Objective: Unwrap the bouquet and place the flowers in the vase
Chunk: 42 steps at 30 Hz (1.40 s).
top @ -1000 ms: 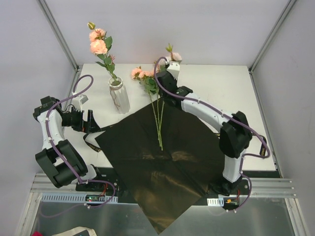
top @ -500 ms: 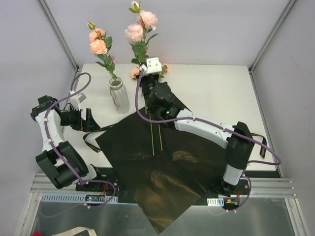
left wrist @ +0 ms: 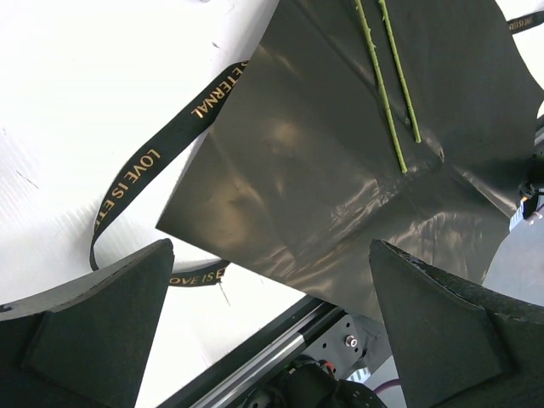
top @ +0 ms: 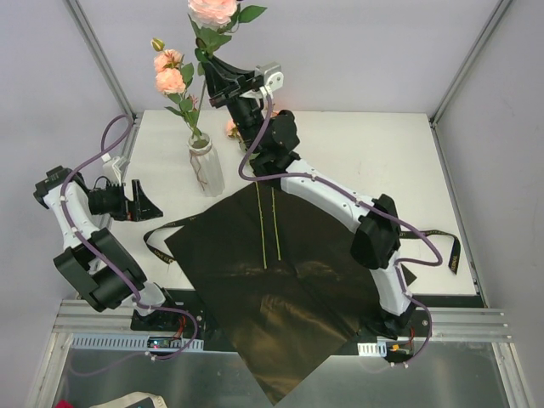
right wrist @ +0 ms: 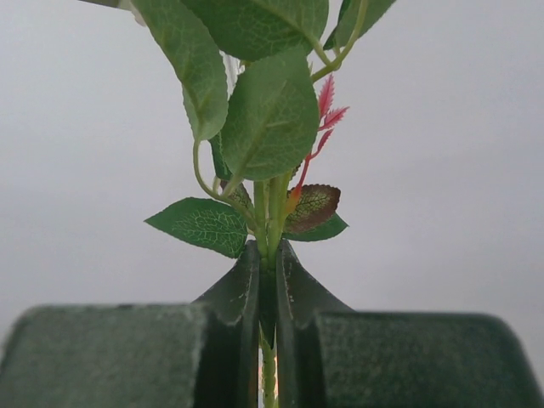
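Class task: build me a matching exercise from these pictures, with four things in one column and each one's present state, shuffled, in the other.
1. vase
2. black wrap
3. right hand
4. left hand

A. open, empty
B. shut on a rose stem
C. spread flat under two green stems
D. upright, holding pink roses

Pairs: 1-D, 2-C, 3-B, 4-A

Black ribbon point(left wrist: 144, 166), left wrist view: gold capital lettering.
- Loop lying on the white table point(left wrist: 68, 102) reads "LOVE IS ET…". It picks up again as "…ETERNAL" where it reaches the edge of the black wrap point(left wrist: 323, 170).
- Lower stretch by the wrap's near corner: "LOVE IS E…", rest hidden.

Top view: gold marks on the same ribbon, too small to read. No other legible text, except more gold lettering on a piece of ribbon at the top right corner of the left wrist view.
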Each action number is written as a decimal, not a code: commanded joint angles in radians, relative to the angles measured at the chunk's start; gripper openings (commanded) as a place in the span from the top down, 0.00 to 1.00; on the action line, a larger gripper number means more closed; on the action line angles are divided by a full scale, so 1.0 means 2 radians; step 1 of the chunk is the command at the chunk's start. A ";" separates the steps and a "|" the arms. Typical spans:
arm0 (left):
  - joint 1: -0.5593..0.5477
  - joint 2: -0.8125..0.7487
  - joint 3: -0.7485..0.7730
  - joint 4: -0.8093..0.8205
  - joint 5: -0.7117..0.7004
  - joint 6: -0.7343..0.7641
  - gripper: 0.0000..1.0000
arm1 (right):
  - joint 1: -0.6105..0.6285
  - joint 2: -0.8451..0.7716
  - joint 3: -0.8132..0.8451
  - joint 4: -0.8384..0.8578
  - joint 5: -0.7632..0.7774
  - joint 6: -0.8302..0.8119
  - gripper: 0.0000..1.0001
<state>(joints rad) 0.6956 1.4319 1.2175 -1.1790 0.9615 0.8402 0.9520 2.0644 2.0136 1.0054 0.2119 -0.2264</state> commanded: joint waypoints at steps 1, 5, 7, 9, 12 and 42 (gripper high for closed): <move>0.008 -0.001 0.020 -0.040 0.025 0.041 0.01 | -0.001 0.028 0.066 0.023 -0.045 0.025 0.99; 0.010 0.000 0.018 -0.042 0.022 0.047 0.01 | -0.004 0.041 0.069 0.010 -0.048 0.020 0.99; 0.010 0.004 0.018 -0.043 0.024 0.049 0.01 | -0.008 0.043 0.062 0.009 -0.047 0.022 0.99; 0.011 0.008 0.017 -0.044 0.025 0.049 0.01 | -0.010 0.045 0.049 0.009 -0.045 0.023 0.99; 0.010 0.013 0.016 -0.045 0.027 0.052 0.01 | -0.010 0.055 0.042 0.008 -0.048 0.013 0.99; 0.015 0.004 0.011 -0.051 0.014 0.070 0.01 | -0.004 0.059 0.035 -0.272 -0.178 0.052 0.49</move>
<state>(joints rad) 0.7090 1.4548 1.2243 -1.2472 0.9607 0.9390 0.9394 2.2414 2.0399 0.5751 -0.0746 -0.1387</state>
